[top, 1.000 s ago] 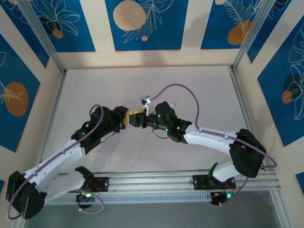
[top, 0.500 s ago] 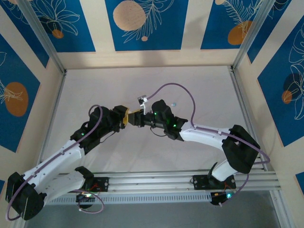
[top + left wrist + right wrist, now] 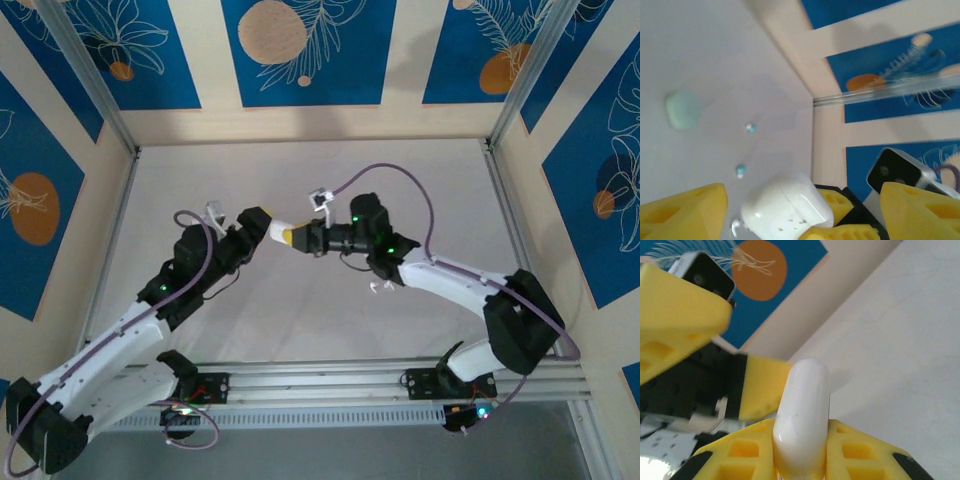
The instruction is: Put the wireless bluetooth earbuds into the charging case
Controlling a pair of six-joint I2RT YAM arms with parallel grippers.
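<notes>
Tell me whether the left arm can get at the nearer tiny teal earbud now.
Probably yes: the left end effector stands open, and the tiny glossy teal earbud lies on bare table ahead.

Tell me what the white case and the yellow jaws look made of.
White case: hard glossy plastic, going by its bright highlights and smooth rounded shell. Yellow jaws: matte plastic, perhaps printed, going by the dull flat colour and recessed pockets.
</notes>
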